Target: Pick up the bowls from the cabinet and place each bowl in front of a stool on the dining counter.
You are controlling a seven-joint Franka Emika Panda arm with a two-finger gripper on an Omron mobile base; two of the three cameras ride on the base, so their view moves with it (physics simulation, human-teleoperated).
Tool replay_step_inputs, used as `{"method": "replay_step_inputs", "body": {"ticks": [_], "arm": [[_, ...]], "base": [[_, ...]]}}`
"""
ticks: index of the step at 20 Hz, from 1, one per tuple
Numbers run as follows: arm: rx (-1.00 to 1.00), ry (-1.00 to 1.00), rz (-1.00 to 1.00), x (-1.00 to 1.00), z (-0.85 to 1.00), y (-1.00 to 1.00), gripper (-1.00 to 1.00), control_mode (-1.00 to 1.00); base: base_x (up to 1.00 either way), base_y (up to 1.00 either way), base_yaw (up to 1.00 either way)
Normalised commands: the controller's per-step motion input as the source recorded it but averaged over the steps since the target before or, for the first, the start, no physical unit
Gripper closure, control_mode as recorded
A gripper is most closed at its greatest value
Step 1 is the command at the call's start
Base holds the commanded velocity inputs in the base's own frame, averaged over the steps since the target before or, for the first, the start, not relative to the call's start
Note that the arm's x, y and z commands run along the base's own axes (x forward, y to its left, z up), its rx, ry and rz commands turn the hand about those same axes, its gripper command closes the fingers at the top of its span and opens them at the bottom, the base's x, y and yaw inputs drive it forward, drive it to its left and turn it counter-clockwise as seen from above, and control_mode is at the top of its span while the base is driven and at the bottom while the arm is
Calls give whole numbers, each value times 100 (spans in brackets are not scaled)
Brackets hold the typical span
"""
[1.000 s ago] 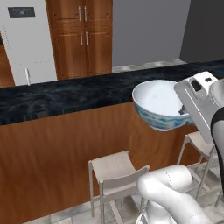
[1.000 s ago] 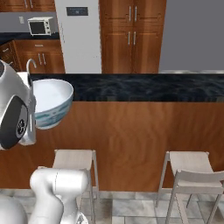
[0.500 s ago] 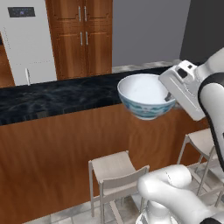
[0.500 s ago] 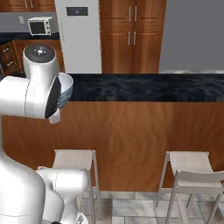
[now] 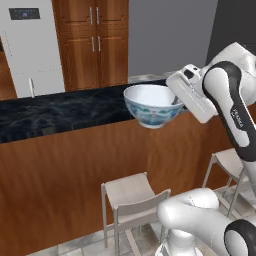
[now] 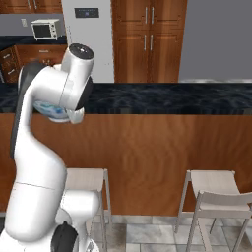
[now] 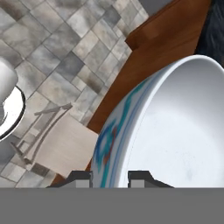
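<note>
A white bowl (image 5: 152,106) with a blue painted outside hangs upright just above the front edge of the dining counter (image 5: 60,114), over a stool (image 5: 129,191). My gripper (image 5: 176,99) is shut on the bowl's right rim. In the hand view the rim of the bowl (image 7: 175,131) runs between the two fingertips (image 7: 83,177) of my gripper (image 7: 111,179). From the right base view my arm hides most of the bowl (image 6: 49,109). A strip of wooden wall cabinet (image 6: 19,5) shows far back left; I cannot tell whether it is the cabinet.
Two stools (image 6: 86,179) (image 6: 216,184) stand against the counter's wood-panel front (image 6: 147,152). Behind the dining counter are a tall wooden pantry (image 6: 147,39), a white fridge (image 5: 27,45) and a microwave (image 6: 45,29) on a back counter.
The arm has swung the bowl to the left and slightly up, from beside the counter front to over its edge. The grip on the rim is unchanged.
</note>
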Motion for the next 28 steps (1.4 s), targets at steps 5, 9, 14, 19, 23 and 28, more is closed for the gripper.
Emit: {"method": "replay_step_inputs", "body": {"ticks": [5,9,14,19,23,28], "arm": [[4,5,4,98,0,27,100,-100],[0,0,0,84,0,36,100,-100],[0,-7,0,57,0,12,100,-100],[0,-4,5,51,-5,0,100,-100],[0,-9,8,41,-34,-4,100,-100],[0,-6,3,43,-18,3,100,-100]], "base": [[0,0,0],[0,0,0],[0,0,0],[0,0,0],[0,0,0],[0,0,0]]}}
